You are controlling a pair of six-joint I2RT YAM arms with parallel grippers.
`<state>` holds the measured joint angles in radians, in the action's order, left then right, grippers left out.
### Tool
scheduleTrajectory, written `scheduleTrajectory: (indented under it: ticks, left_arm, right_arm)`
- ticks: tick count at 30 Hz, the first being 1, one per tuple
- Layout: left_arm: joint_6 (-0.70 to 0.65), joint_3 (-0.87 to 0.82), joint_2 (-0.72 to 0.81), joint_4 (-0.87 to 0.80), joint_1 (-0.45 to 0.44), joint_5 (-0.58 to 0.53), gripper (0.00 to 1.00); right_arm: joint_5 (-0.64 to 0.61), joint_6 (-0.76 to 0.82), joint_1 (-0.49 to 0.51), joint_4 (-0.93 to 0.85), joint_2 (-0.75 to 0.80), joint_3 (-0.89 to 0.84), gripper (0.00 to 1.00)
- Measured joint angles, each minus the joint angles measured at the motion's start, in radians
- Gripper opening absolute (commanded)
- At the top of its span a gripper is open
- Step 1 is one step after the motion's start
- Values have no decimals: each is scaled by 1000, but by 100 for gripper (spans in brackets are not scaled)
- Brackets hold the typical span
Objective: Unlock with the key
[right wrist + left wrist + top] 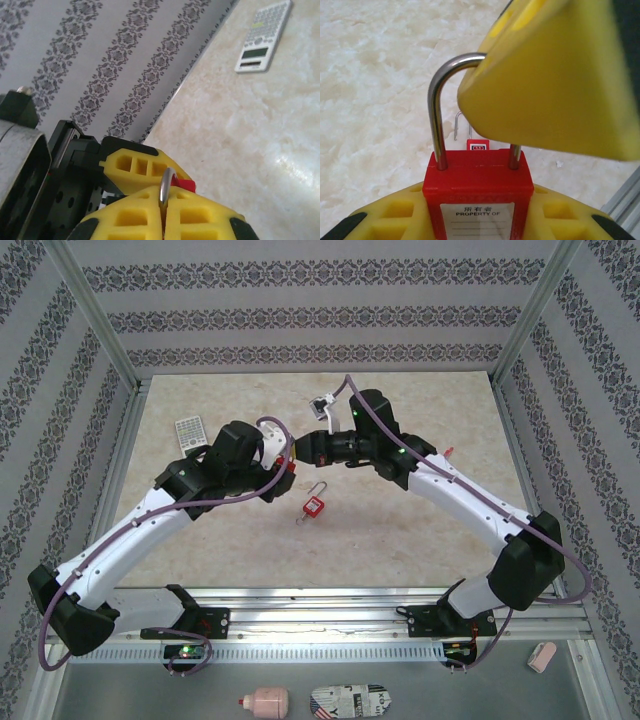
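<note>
Above mid-table [380, 540], held in the air: red padlock [477, 180], body clamped low in the left end effector [478, 212], yellow fingers [390, 212] closed tight against both sides, shackle [436, 115] pointing up. Label cut off by the bottom edge of the left wrist view; just 1 line of Chinese and "PROPERTY OF" readable. Right half of the shackle's bend hidden behind 1 big, blurred yellow finger [555, 75] of the right end effector [164, 202]. From the right wrist: 2 yellow fingers pressed together on a thin metal loop, a sliver of red right behind. Seemingly the shackle, pinched at its top. Keyhole end of the padlock buried between the left fingers, out of sight; cannot tell about any key there. From above, both end effectors nose to nose, the grip itself mostly masked by black wrist housings and purple cable, with only a few red specks peeking through. Flat on the table, just on the near side of that meeting point and apart from both arms: a second small red item [314, 505] with a thin wire loop, too small to tell lock from key tag. Also glimpsed past the shackle in the left wrist view, mostly blocked by the padlock. Toward the far left of the table: calculator [190, 430], keys unreadable. Below the front rail, partly cropped by the bottom edge: pink bottle [265, 702] and patterned pouch [348, 703].
</note>
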<state>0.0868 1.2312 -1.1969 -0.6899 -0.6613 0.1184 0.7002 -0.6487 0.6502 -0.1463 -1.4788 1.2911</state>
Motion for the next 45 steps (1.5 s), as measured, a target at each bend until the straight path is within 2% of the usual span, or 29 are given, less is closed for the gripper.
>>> scheduleTrajectory:
  ticks: [7,13,18,24,31,39,45]
  left_arm:
    - [-1,-154,85,144,-23,-47,0]
    - [-7,-307,192,323,-95,-216,0]
    - [-34,-382,208,418,-160,-381,0]
    - [-59,-391,198,453,-171,-429,0]
    - [-61,-389,208,452,-161,-379,0]
    - [-42,-336,201,407,-71,-142,0]
    - [-26,-308,180,380,4,55,0]
  right_arm:
    - [-15,-30,-4,-40,-4,0,0]
    - [-66,-161,-6,-26,-4,-13,0]
    - [-147,-267,13,7,-4,-47,0]
    - [-190,-298,18,24,-4,-50,0]
    - [-157,-270,6,44,17,-70,0]
    - [35,-167,-60,116,24,-90,0]
    - [170,-43,-111,106,27,-92,0]
